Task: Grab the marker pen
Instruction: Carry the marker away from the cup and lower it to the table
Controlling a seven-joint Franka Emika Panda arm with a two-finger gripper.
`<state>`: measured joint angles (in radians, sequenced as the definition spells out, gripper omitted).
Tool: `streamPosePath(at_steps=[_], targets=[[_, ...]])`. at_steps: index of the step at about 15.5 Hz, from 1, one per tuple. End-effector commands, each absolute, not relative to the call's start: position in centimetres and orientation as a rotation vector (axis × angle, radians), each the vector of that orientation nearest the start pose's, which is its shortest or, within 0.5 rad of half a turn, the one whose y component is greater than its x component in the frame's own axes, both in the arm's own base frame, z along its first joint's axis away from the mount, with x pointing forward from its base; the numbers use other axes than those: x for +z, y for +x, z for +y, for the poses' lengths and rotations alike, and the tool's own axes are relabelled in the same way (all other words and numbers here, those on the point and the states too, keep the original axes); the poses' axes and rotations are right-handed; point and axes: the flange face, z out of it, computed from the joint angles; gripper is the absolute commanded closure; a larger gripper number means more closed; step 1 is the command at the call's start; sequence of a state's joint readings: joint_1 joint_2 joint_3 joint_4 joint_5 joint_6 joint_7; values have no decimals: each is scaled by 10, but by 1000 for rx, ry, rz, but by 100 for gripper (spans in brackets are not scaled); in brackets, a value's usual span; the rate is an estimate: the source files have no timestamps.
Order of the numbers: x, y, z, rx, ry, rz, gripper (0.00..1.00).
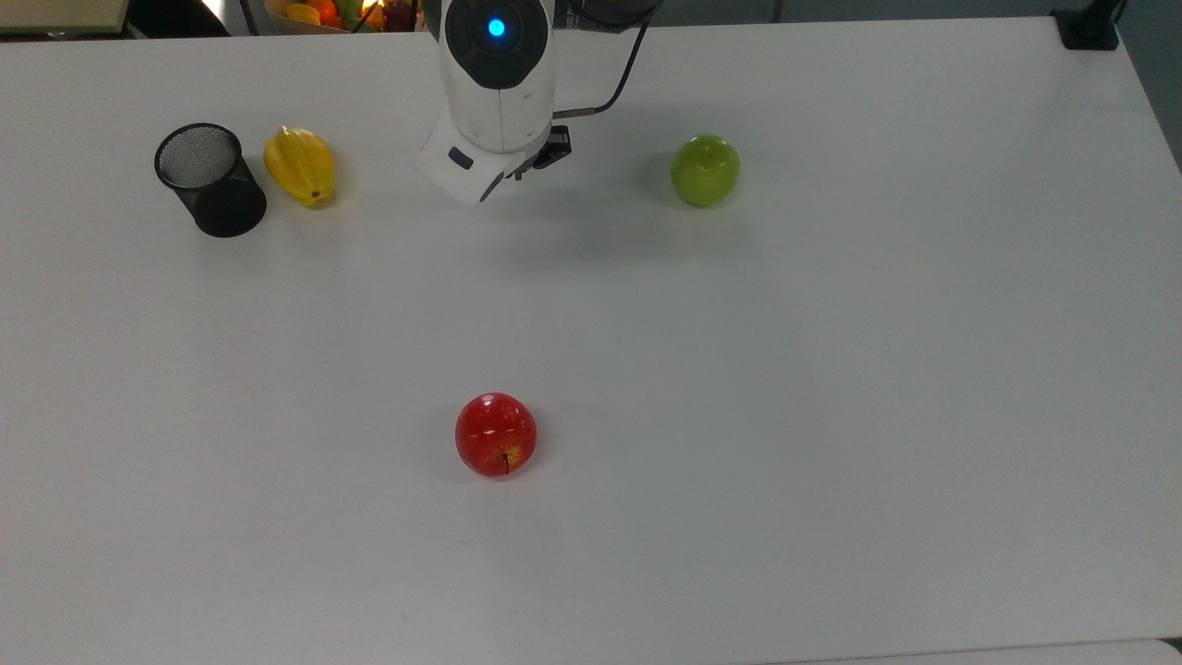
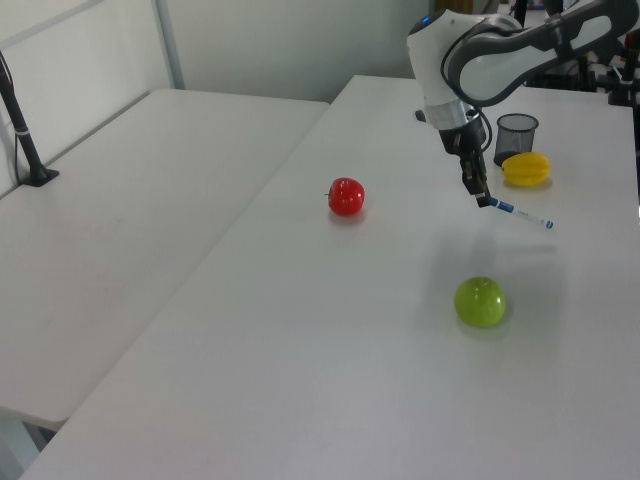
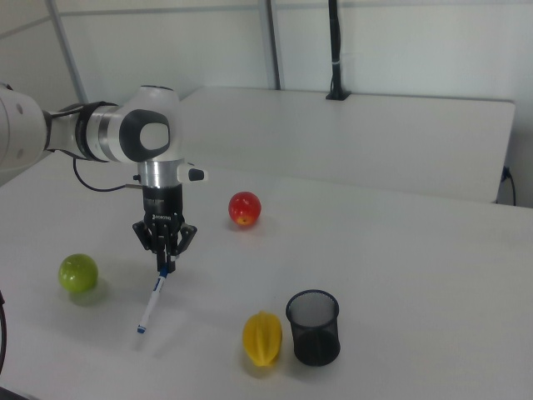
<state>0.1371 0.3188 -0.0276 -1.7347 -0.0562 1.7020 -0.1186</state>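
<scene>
We are holding the marker pen (image 3: 152, 298) by its capped end, our tool (image 3: 165, 262) clamped on it, so that the pen is slanting down and away from the fingers with its far tip close to the desk (image 1: 831, 369); whether that tip is touching the surface we cannot tell. In the top view our arm is covering the pen, and we are sitting between the yellow fruit (image 1: 300, 165) on the top view's left and the green apple (image 1: 705, 170) on the top view's right, well apart from both. The black mesh cup (image 1: 209, 179) is standing just beside the yellow fruit, toward the top view's left edge. The red apple (image 1: 496, 434) is lying alone near the middle of the desk, far from our tool. We are seeing wide bare surface across the top view's right half and along its lower edge. In the left view a second desk (image 2: 130, 200) is adjoining ours on the left view's left.
</scene>
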Motion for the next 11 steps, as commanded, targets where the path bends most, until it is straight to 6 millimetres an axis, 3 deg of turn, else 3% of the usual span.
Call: streamPosePath(at_steps=[1, 3, 6, 9, 11], targets=[[359, 602, 67, 550, -3154, -382, 79], [343, 607, 78, 532, -3167, -353, 79], [337, 609, 78, 528, -3188, -343, 70], [341, 609, 78, 520, -3190, -340, 40], [356, 608, 77, 487, -3205, -297, 35]])
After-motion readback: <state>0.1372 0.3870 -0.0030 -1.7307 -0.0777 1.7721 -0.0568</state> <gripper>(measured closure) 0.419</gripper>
